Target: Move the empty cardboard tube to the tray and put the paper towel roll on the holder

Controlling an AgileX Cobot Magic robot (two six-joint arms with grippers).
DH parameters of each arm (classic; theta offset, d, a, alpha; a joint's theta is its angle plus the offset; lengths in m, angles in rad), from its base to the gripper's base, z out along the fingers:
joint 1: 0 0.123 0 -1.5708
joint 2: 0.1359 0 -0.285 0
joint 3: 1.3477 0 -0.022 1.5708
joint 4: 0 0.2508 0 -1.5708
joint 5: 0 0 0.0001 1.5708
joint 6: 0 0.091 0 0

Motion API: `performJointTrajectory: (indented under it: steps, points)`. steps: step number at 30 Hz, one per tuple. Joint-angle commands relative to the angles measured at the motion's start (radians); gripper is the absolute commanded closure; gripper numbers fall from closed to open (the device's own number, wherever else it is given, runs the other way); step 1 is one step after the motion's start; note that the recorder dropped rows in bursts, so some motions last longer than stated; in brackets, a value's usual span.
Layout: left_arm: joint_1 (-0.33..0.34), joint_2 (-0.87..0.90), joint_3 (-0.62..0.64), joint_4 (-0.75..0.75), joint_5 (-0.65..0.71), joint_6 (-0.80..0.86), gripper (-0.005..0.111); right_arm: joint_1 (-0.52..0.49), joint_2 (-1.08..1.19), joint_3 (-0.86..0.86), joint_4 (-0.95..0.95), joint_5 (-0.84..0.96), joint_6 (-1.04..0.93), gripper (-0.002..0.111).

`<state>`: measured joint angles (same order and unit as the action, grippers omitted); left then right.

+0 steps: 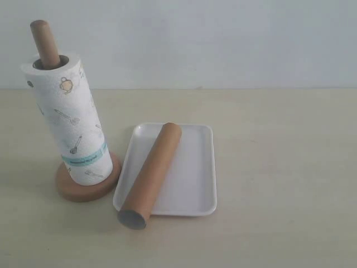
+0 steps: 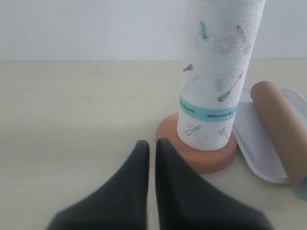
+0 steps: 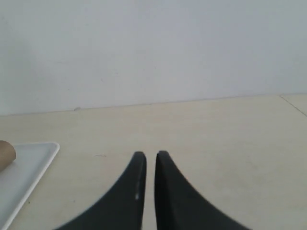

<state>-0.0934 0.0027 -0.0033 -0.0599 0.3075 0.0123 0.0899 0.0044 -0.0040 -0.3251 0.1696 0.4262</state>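
Table (image 1: 279,167) is bare apart from the task items, and neither arm shows in the exterior view. Tray (image 1: 195,184) lies flat, centre, just beside the holder base. Roll (image 1: 70,125) stands upright, threaded over the holder (image 1: 44,42), bottom down on the disc, dowel tip poking out of the core. Tube (image 1: 152,172) lies on the tray, long axis diagonal: far end inside near the far rim, near end overhanging the tray's near-left corner, off the rim toward the camera. Left gripper (image 2: 152,143) has its jaws together with only a hairline gap, holding nothing, well above the table, with the roll standing close ahead of it and the tray and tube beyond the base. Right gripper (image 3: 149,155) is the same, pinched together and empty, well apart from everything; its camera catches only a tray corner and one tube end. Both goals look met to me. If the overhang needs fixing, the left arm is the nearer one.
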Motion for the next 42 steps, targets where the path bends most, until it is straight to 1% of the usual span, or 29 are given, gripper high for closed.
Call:
performJointTrajectory:
  steps: [1,2,6,8,13,18,23,35,38,42]
  points:
    - [0.003,-0.003,0.003,-0.003,-0.002,0.005,0.103,0.000,-0.004,0.004,0.045,0.043,-0.062,0.101]
    - [0.003,-0.003,0.003,-0.003,-0.002,0.005,0.103,0.000,-0.004,0.004,0.075,0.045,-0.099,0.101]
    - [0.003,-0.003,0.003,-0.003,-0.002,0.005,0.103,0.000,-0.004,0.004,0.290,0.045,-0.381,0.101]
    - [0.003,-0.003,0.003,-0.003,-0.002,0.005,0.103,0.000,-0.004,0.004,0.344,0.045,-0.456,0.101]
    - [0.003,-0.003,0.003,-0.003,-0.002,0.005,0.103,0.000,-0.004,0.004,0.346,0.057,-0.457,0.101]
    - [0.003,-0.003,0.003,-0.003,-0.002,0.005,0.103,0.000,-0.004,0.004,0.346,0.162,-0.403,0.101]
    - [0.003,-0.003,0.003,-0.003,-0.002,0.005,0.103,0.000,-0.004,0.004,0.344,0.162,-0.434,0.101]
    - [0.003,-0.003,0.003,-0.003,-0.002,0.005,0.103,0.000,-0.004,0.004,0.340,0.172,-0.435,0.101]
    - [0.003,-0.003,0.003,-0.003,-0.002,0.005,0.103,-0.012,-0.004,0.004,0.338,0.181,-0.435,0.101]
    - [0.003,-0.003,0.003,-0.003,-0.002,0.005,0.103,-0.065,-0.004,0.004,0.338,0.181,-0.435,0.101]
